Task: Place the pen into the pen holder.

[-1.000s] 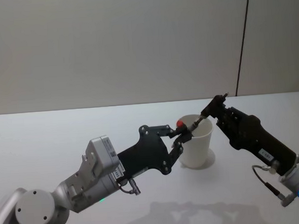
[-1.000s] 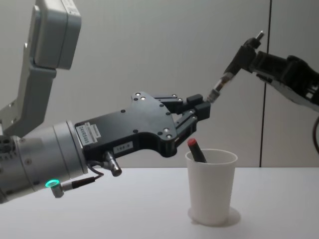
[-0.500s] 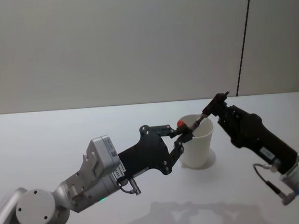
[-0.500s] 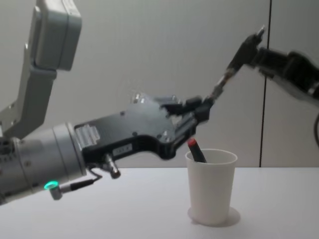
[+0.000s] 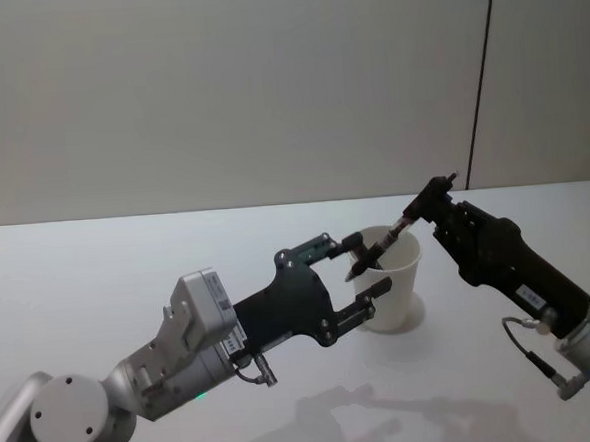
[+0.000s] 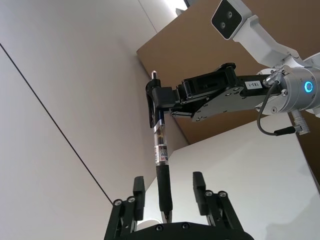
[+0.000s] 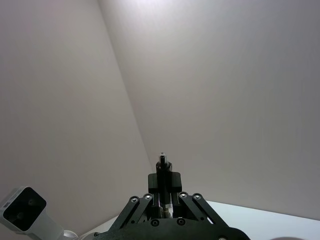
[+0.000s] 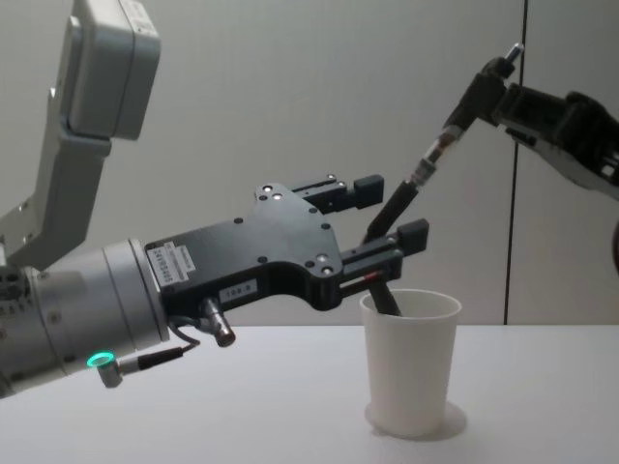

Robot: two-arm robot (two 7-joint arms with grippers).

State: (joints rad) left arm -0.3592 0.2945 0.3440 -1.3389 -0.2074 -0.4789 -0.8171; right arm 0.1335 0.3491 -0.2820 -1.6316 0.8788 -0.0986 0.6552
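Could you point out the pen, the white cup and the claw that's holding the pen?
pen (image 8: 418,177): chest view, middle of its barrel.
pen holder (image 8: 411,362): chest view, its front wall.
right gripper (image 8: 488,82): chest view, fingertips clamped on the pen's upper end.

pen (image 8: 418,176) slants between spread left jaws | pen holder (image 8: 409,365) mouth partly blocked

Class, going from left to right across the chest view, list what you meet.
Left pincer with its fingers apart → white paper cup → right pincer holding the pen by its top.
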